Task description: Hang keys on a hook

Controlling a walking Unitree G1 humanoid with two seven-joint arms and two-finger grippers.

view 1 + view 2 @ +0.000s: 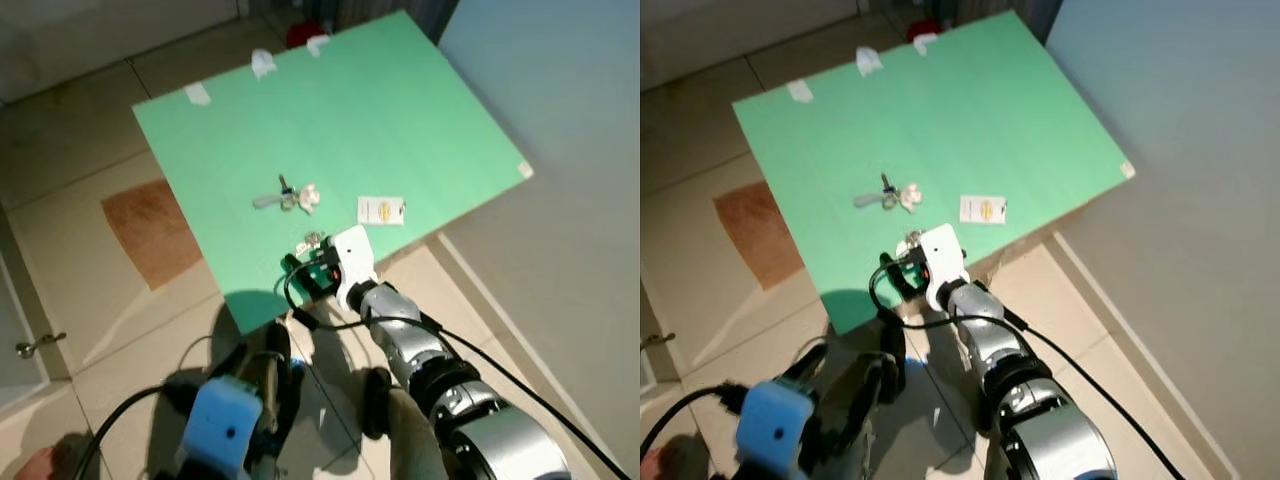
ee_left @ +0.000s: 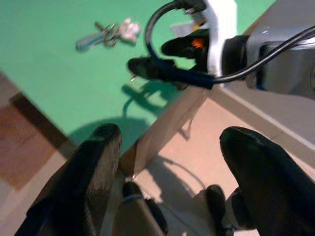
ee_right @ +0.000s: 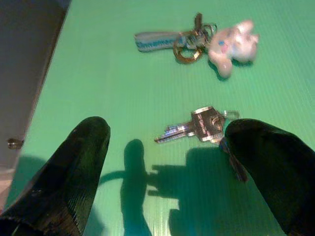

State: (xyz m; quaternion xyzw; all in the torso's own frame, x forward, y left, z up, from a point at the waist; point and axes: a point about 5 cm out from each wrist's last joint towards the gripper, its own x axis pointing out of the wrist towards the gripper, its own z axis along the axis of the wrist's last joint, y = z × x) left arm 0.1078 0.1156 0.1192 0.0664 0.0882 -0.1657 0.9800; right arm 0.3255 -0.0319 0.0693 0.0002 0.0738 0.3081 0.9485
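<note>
— Table (image 1: 420,120) first: green top, my right gripper (image 3: 167,167) low over its near edge. What step am I on?

— Reaching, I'd say. Its fingers are spread wide with nothing between them, and the plain keys (image 3: 197,127) lie flat on the green just ahead of the tips.

— And the other bunch?

— The keyring with the pink charm (image 3: 197,38) lies farther in. Left gripper (image 2: 167,162) hangs open off to the side of the table.

— Next?

— Lower, straddle the keys, then close.
</note>
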